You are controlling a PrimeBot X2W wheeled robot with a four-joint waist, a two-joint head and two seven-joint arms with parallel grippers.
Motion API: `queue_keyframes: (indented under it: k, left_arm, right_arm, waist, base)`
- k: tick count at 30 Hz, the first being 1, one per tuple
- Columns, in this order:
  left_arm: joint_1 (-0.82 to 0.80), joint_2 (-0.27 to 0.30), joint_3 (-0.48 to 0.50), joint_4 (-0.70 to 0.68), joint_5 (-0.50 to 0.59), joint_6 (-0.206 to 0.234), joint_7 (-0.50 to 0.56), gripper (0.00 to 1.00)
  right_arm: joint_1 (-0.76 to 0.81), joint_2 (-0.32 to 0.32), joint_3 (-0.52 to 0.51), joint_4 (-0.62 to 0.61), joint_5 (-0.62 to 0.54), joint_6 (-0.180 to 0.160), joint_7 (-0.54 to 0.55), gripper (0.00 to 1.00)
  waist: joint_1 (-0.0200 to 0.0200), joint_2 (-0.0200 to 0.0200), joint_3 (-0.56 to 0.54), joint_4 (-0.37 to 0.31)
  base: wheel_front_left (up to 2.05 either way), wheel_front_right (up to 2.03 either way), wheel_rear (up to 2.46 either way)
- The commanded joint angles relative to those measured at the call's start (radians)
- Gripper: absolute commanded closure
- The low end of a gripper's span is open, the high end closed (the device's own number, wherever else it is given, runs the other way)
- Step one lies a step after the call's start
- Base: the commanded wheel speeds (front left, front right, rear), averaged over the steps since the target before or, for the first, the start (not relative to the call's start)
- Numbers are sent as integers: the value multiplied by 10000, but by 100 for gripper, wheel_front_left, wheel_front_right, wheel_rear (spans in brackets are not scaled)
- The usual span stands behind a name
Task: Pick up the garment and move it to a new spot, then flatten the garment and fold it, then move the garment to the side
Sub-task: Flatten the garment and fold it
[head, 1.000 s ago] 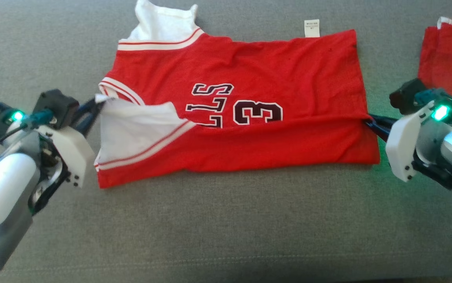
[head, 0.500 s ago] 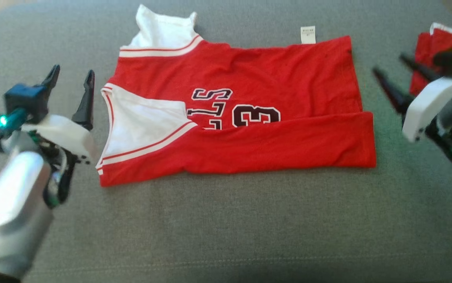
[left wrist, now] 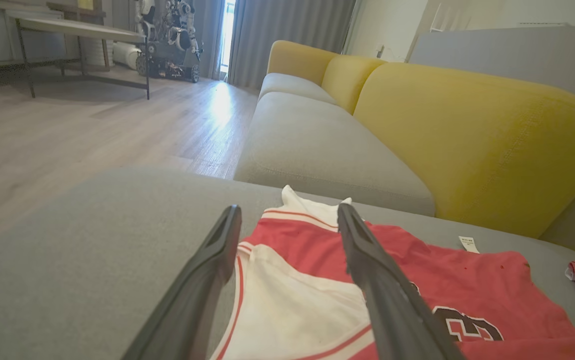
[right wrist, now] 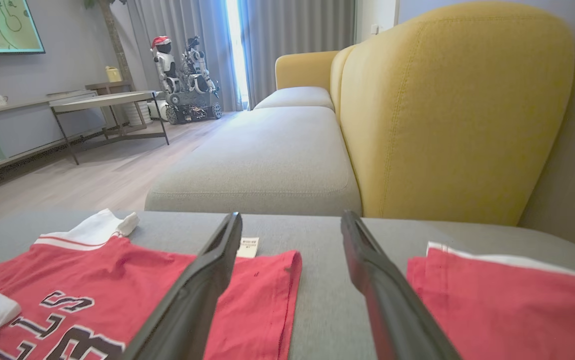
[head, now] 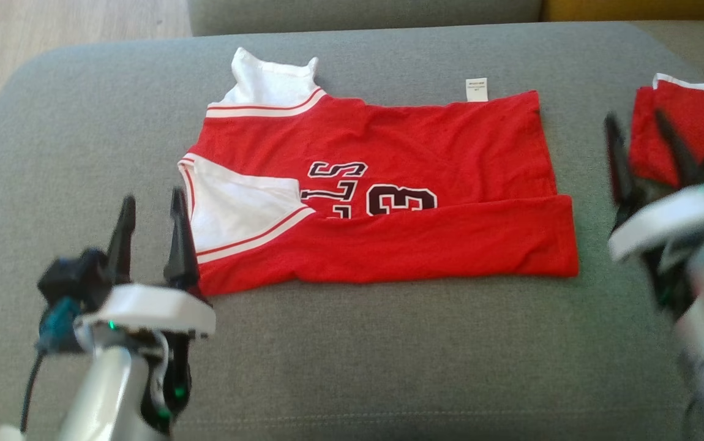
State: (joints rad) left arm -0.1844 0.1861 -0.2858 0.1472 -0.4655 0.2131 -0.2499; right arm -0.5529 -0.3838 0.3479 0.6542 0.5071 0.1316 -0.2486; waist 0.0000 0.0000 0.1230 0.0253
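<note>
Red garment [head: 382, 184]: lying flat on grey sofa cushion [head: 389, 355], near edge folded over; folding is progressing. Left gripper [head: 153, 196], right gripper [head: 635, 116]: hovering released, empty, flanking garment's ends. Next likely calling for gripping far edge, 2nd fold

We find the red sleeveless jersey with white trim and dark lettering [head: 389, 177] lying flat on the grey fabric cushion [head: 352, 355], its near long edge folded over the numerals. Our left gripper [head: 153, 199] stands just beside the jersey's white-trimmed end, fingers spread and empty. Our right gripper [head: 635, 119], blurred, stands between the jersey and a second folded red garment [head: 689, 131], fingers likewise apart.
</note>
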Motion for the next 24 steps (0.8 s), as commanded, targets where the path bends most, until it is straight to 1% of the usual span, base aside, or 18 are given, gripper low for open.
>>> queue_keyframes:
  k: [1,3,5,7,9,10,14,17,21,24]
  left_arm:
    - [-201,-125,699,-306,189,-216,-116,0]
    - [145,-475,1023,-208,507,-561,-117,0]
    - [420,-721,1384,-103,838,-819,-117,0]
    - [611,-929,1764,-19,1083,-1032,-117,0]
    - [704,-1072,2057,111,1329,-1248,-117,0]
    - [704,-1072,2057,111,1329,-1248,-117,0]
    - [695,-1237,2357,533,1799,-1564,-117,0]
    - [597,-1297,2457,885,2027,-1709,-117,0]
    - [437,-1329,2477,1864,2263,-1646,-118,0]
    - [163,-1336,2560,2748,2388,-1442,-118,0]
  right_arm:
    - [902,498,-528,-710,-778,-9,-129,0]
    - [1817,1164,-1401,-1455,-1797,-9,-129,0]
    - [2545,1787,-2027,-2051,-2539,-9,-130,0]
    - [3065,2272,-2382,-2488,-3068,-9,-130,0]
    - [3415,2571,-2549,-2783,-3514,-9,-130,0]
    - [3415,2571,-2549,-2783,-3514,-9,-130,0]
    - [3676,2895,-2693,-3195,-3939,-9,-6,0]
    - [3738,3027,-2737,-3443,-4054,-9,121,0]
    - [3787,3121,-2771,-3699,-4141,-9,247,0]
    - [3808,3163,-2745,-3825,-4177,-9,304,0]
  waist:
    - [0,0,-42,-60]
    - [0,0,-59,-128]
    - [0,0,-53,-202]
    - [0,0,-36,-289]
    - [0,0,-24,-371]
    - [0,0,-24,-371]
    - [0,0,2,-539]
    - [0,0,16,-632]
    - [0,0,53,-739]
    - [0,0,133,-826]
  base:
    - [0,0,0]
    - [0,0,0]
    - [0,0,0]
    - [0,0,0]
    - [0,0,0]
    - [0,0,0]
    - [0,0,0]
    - [0,0,0]
    - [0,0,0]
    - [0,0,0]
